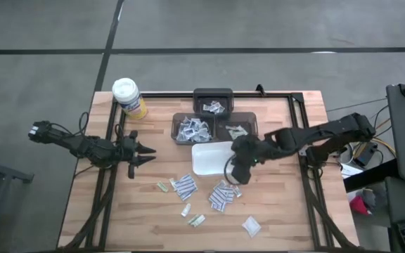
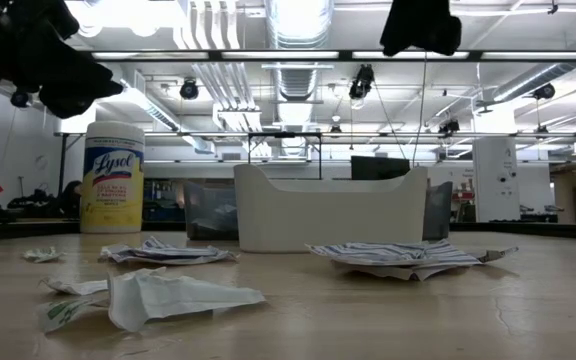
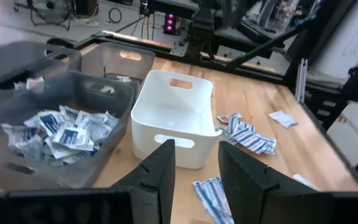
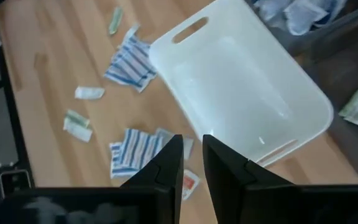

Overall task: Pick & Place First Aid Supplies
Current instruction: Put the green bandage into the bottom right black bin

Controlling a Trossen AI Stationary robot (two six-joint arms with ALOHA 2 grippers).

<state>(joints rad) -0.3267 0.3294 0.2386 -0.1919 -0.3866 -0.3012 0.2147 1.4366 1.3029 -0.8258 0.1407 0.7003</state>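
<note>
From my remote station I find the right pincer hanging above the desk just beside the near right corner of the white tray, over a cluster of blue-striped packets. Its wrist view shows the two fingers parted by a narrow gap with nothing between them: released, holding nothing. I judge it is moving high above that cluster, not poised to pick from it.

The left pincer waits above the left part of the desk, pointing toward the trays. Its fingers stand apart with only open desk between them, so it too grips nothing.

The first aid supplies are split. Loose packets lie scattered on the near half of the desk: a striped group near centre, small greenish ones, and a single white packet toward the near right. Others already fill the dark bins at the far side. The white tray appears empty in both wrist views.

A yellow Lysol canister stands at the far left corner, clear of the work. Most loose packets lie flat, which I expect makes edge pickup delicate.
</note>
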